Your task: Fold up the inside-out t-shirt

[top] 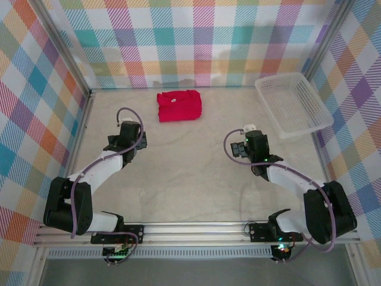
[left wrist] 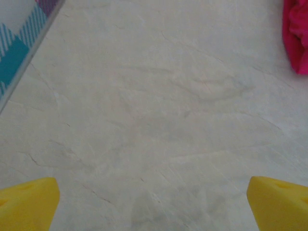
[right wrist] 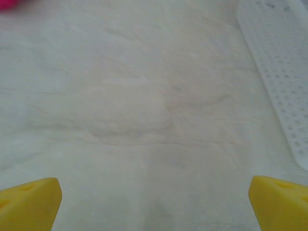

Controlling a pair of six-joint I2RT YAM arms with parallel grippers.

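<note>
The inside-out t-shirt (top: 179,106) lies folded into a compact crimson rectangle at the back middle of the table, a small white tag on top. Its edge shows at the right border of the left wrist view (left wrist: 297,33) and as a sliver at the top left of the right wrist view (right wrist: 10,4). My left gripper (top: 130,130) hovers over bare table to the shirt's near left, open, its yellow fingertips (left wrist: 29,204) wide apart with nothing between. My right gripper (top: 250,132) stands to the shirt's near right, open too, yellow fingertips (right wrist: 30,204) spread over bare table.
A white mesh basket (top: 293,102) sits at the back right, its rim (right wrist: 279,62) close to the right gripper. Plaid walls enclose the table on three sides, and a metal rail (top: 196,229) runs along the near edge by the arm bases.
</note>
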